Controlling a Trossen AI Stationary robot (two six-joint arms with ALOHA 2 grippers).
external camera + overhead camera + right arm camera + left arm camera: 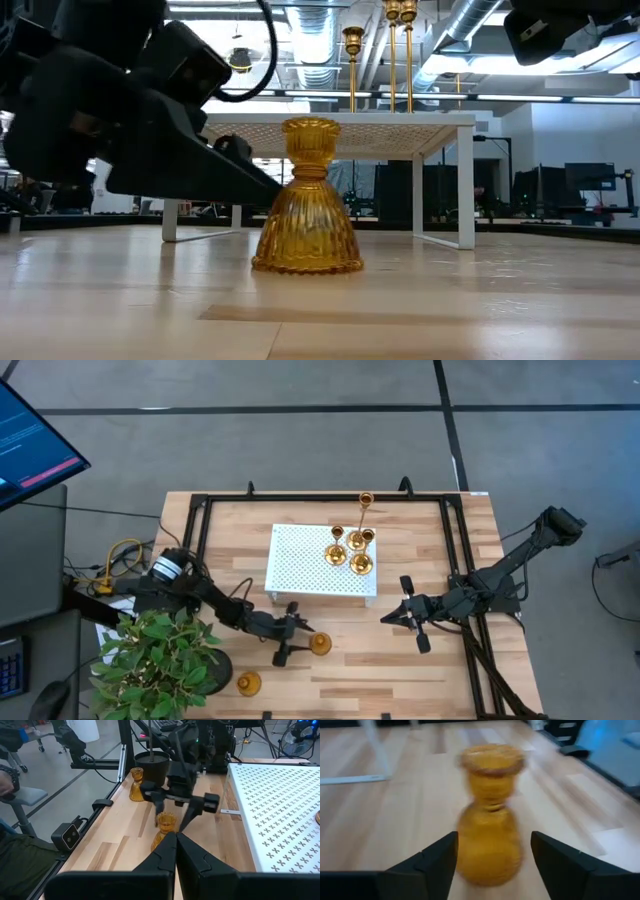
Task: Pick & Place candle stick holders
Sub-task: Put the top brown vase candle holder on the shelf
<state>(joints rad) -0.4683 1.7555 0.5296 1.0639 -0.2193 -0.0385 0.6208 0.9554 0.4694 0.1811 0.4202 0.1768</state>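
Straddling the amber candle stick holder (490, 820) with the left hand (492, 865) spread open, one finger on each side, apparently clear of the glass and not gripping. Standing upright on the worktop (400, 670), wide ribbed skirt down, narrow neck and cup on top.

Could go wrong right here: clipping the skirt with either finger on any sideways drift, and so sliding or toppling it. Closing off-centre would push before pinching, and ribbed curved glass looks likely to squirt out of flat pads. Gripping high at the neck might let it swing; gripping low on the bulge might let it slip downward. Lifting too little before travelling would catch the tray edge.

Off to one side of the left hand, back toward its wrist: a second amber holder (248, 682) upright beside the potted plant (160, 660), close enough to be brushed by the arm's elbow.

Ahead of the fingertips and to the side: the white perforated tray (300, 565) on legs, carrying a cluster of brass holders (361, 564) at its far corner, the tall thin one among them, easily knocked by a careless approach. Plenty of bare tray on the near side.

Farther still, past the tray's corner: the right hand (390, 618) pinched closed on nothing, hovering over the worktop and pointing toward the left hand.
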